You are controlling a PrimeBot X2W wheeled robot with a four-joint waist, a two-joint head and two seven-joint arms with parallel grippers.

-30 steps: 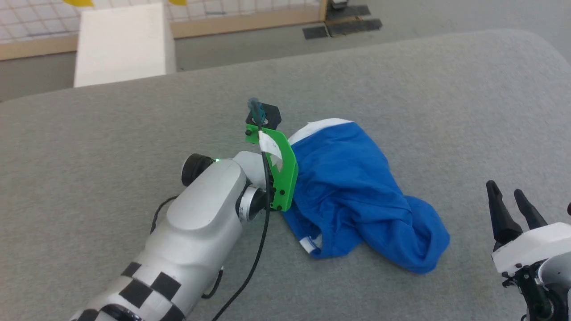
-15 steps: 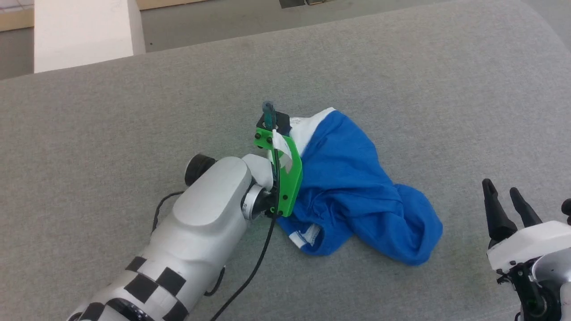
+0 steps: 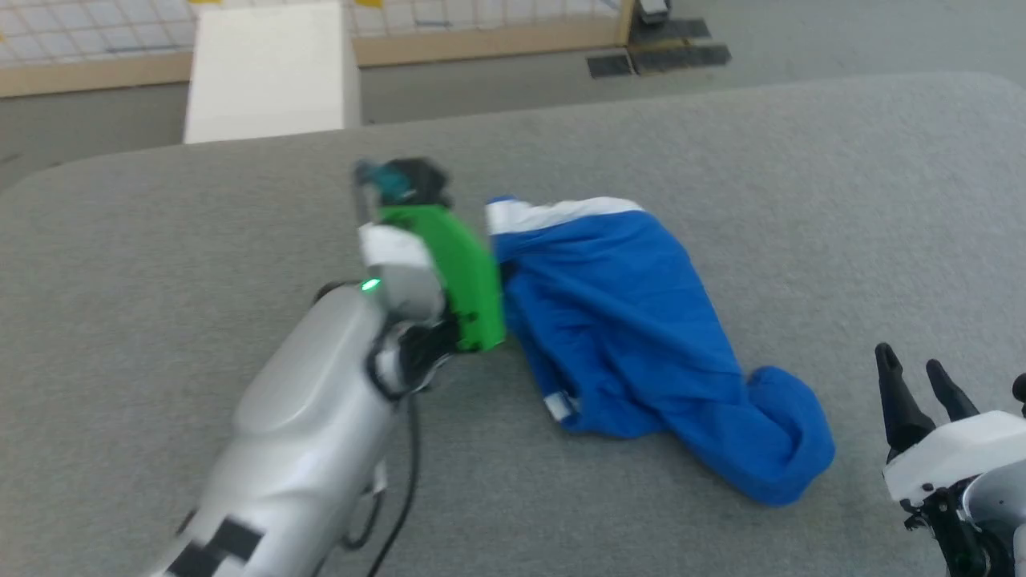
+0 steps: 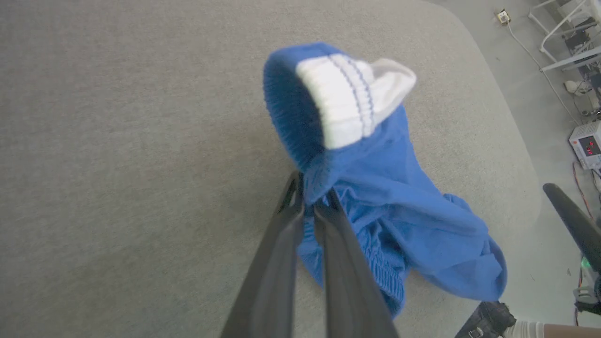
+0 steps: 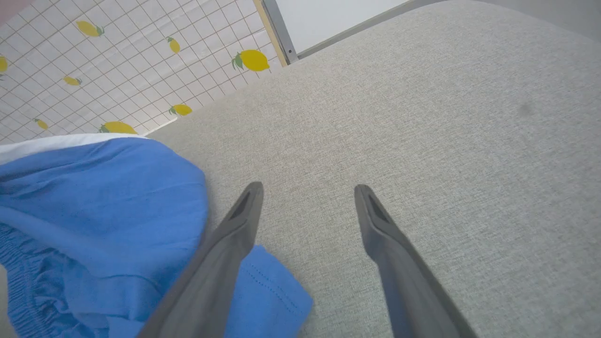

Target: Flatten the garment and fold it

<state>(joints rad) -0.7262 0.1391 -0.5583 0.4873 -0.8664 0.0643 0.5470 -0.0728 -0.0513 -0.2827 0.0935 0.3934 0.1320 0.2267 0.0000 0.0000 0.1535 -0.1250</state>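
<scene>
The grey fabric-covered surface (image 3: 721, 144) takes up most of the head view, with its far edge running along the upper frame. The garment (image 3: 617, 320) lies crumpled on it from centre frame down to the lower right. It is bright blue, not flattened and not folded. A pale forearm (image 3: 304, 433) rises from the lower left of the frame and carries a green bracket (image 3: 461, 276) just beside the garment's left edge. This part of the head view is blurred, so contact cannot be confirmed there.

In the left wrist view the left end effector (image 4: 312, 195) has its two dark fingers drawn together on a gathered blue edge of the garment, apparently the elastic waistband. The right end effector (image 3: 908, 358) sits at the lower right. Its fingers are spread apart with nothing between them, and they stand just beside the garment's lower end. A white ribbed band (image 4: 342, 101) caps the raised fold in the upper centre of the left wrist view.
</scene>
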